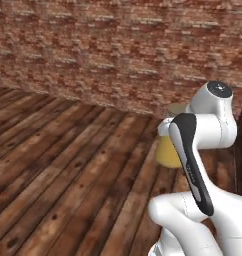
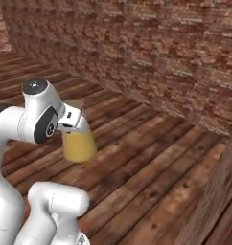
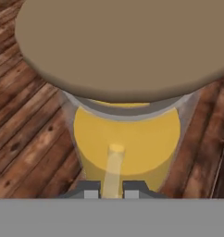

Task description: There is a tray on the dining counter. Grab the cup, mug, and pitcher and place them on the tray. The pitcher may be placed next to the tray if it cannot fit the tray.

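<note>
Pitcher: clear glass conical carafe, lower body filled with orange-yellow juice, narrow neck, round tan cork-like lid, carried in the air above the dark plank floor before a red brick wall, its handle clamped in the nearly closed gripper.

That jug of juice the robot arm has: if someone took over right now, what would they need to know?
Gripper: shut on the pitcher's handle.
Pitcher: held in the air above the wooden floor, near the brick wall, with orange-yellow juice inside.
Done: pitcher picked up.
Left: carry it to the tray on the dining counter and set it on or beside the tray. Whether the cup and mug are already placed can't be judged from here.
</note>
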